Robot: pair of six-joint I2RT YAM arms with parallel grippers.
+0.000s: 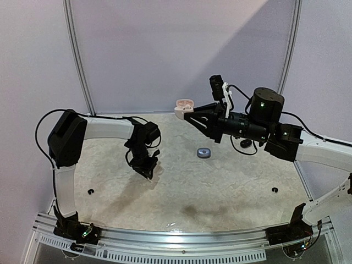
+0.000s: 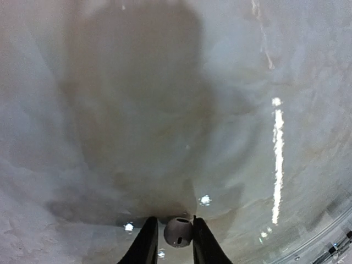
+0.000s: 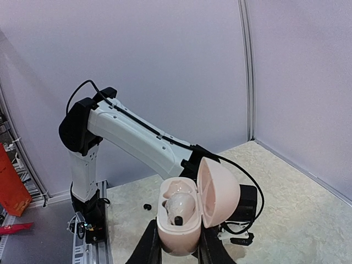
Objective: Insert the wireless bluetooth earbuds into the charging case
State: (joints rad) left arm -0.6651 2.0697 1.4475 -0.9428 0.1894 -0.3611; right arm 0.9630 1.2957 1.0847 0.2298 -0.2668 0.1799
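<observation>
The charging case (image 3: 177, 240) is a smooth, matte, egg-shaped shell of pale pink plastic, clamped at its lower body between the two dark fingers of the right gripper (image 3: 179, 228). Its domed lid (image 3: 219, 191) is swung open to the right on a side hinge. A glossy white bud with a black tip (image 3: 179, 210) sits in the moulded well inside. In the right wrist view the case's long axis runs up the picture, in line with the fingers, mouth uppermost. From above, it is held off the table at the far edge, near the back wall.

The left gripper (image 2: 171, 226) points down at the table, its fingers pinched on a white earbud (image 2: 177, 232), a tiny rounded bead with small dark spots (which way its long axis lies cannot be told).

The table (image 1: 181, 192) is a pale, marbled, stone-look sheet that is glossy enough to throw bright reflections. A ribbed metal rail (image 1: 181, 239) edges its near side. Plain lilac-grey wall panels (image 1: 181, 49) joined by thin metal strips enclose it. A small grey-blue rounded case (image 1: 204, 153) lies mid-table, between the two grippers.
</observation>
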